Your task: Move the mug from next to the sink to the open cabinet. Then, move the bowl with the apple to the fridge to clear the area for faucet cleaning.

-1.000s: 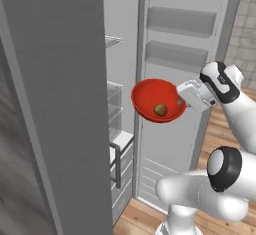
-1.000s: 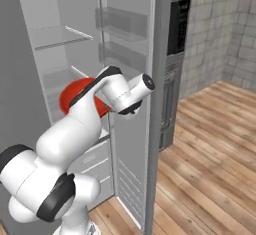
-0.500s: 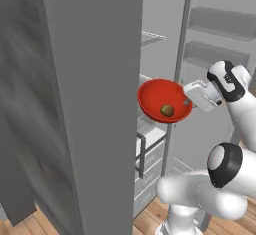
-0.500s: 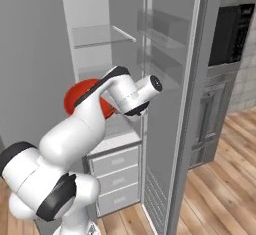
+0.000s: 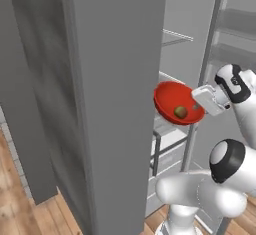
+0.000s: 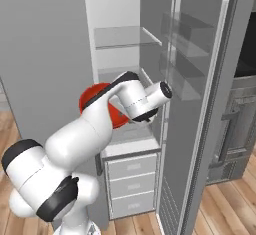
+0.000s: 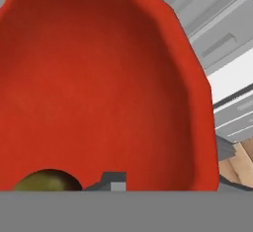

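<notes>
Bowl at the fridge mouth, sticking out left of my end effector

From the left base view, the red bowl (image 5: 175, 103) sits left of my end effector (image 5: 202, 105), with the apple (image 5: 180, 112) inside near the fingers; the fridge (image 5: 190, 64) shelves lie just behind it; I cannot tell if the fingers pinch the rim or have let go; next I think I push it inward.
</notes>
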